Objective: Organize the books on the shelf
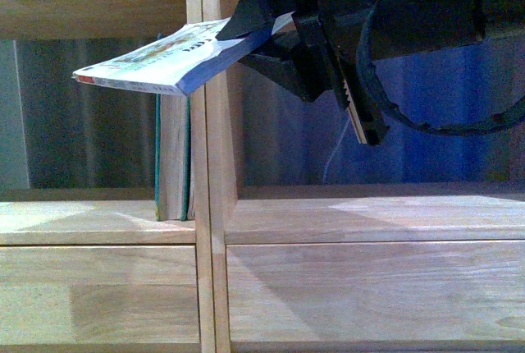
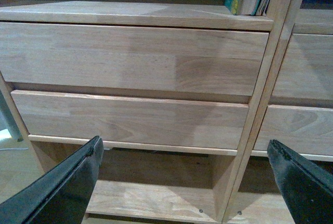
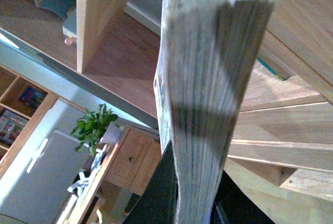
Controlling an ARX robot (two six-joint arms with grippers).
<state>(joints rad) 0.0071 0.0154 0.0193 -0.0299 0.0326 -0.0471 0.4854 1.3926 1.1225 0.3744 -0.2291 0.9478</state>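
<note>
Roughly halfway, judging by how things lie. Already standing upright in the shelf (image 1: 98, 222) cubby left of the central divider (image 1: 215, 205), pressed against that divider: the teal book (image 1: 174, 156). Not yet shelved: the thin paperback (image 1: 152, 64), held in the air nearly flat, crossing in front of the divider high up, mostly left of it and above the teal book. Pinched at its end just right of the divider by the right pincer (image 1: 262, 37), fingers clamped on cover and pages. Probably left to do: tipping the paperback upright and sliding it in left of the divider, beside the teal book.

Left pincer (image 2: 183, 143) spread wide, gripping nothing, low down before the drawer fronts (image 2: 130, 57) left of the divider.

Shown only from the front: the paperback's flat lie and its place against the divider. Only from the right wrist: the page edge end-on, plus a potted plant (image 3: 96, 125) in the room behind. Best seen from the left wrist: the drawers and the open bay beneath them.
</note>
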